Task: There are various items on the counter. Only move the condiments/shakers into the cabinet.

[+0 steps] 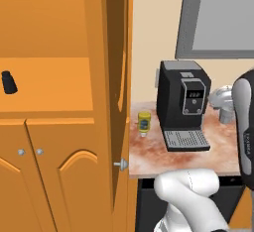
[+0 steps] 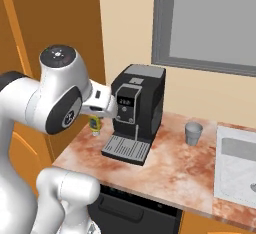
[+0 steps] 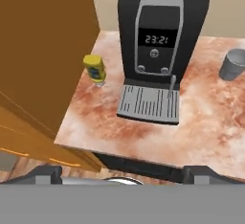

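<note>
Gripper (image 3: 122,177) low centre of the hand view, tips wide apart, empty.
Mustard bottle (image 3: 95,69) upper left on counter (image 3: 158,137), beside coffee machine (image 3: 158,41); descend squarely, avoid cabinet (image 1: 106,77) door.

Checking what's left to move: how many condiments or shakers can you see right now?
2. The mustard bottle stands on the counter left of the coffee machine; the black shaker lies on a cabinet shelf. Others may be hidden.

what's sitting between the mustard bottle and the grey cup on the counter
The coffee machine stands between the mustard bottle and the grey cup on the counter, in the hand view.
</note>
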You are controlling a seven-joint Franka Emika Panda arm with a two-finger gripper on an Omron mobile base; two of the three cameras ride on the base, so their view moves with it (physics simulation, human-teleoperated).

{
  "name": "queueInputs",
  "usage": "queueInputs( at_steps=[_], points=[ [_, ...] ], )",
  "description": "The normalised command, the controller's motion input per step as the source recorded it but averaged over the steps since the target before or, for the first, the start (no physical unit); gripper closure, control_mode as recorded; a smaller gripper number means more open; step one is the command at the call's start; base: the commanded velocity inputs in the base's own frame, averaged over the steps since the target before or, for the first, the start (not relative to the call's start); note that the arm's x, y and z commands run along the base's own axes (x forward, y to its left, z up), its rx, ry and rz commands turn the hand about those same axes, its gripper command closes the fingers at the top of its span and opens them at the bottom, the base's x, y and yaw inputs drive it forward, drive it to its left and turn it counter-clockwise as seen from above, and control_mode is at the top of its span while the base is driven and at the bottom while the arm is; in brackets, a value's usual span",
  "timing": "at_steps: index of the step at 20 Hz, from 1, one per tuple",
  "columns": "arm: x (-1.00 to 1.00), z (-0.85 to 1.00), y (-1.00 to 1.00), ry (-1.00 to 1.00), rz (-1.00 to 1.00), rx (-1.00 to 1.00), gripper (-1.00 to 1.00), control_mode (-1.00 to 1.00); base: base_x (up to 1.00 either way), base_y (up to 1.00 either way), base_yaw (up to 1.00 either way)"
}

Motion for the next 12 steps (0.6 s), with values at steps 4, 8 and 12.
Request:
queueInputs(
  at_steps=[4, 8, 12],
  points=[
    [-0.03, 0.59, 0.01, -0.21, 0.39, 0.00, -1.00, -1.00, 0.00, 0.00, 0.00],
    [0.00, 0.44, 0.37, -0.22, 0.34, -0.13, -1.00, -1.00, 0.00, 0.00, 0.00],
    [0.00, 0.18, 0.31, -0.17, 0.35, -0.24, -1.00, -1.00, 0.00, 0.00, 0.00]
  ],
)
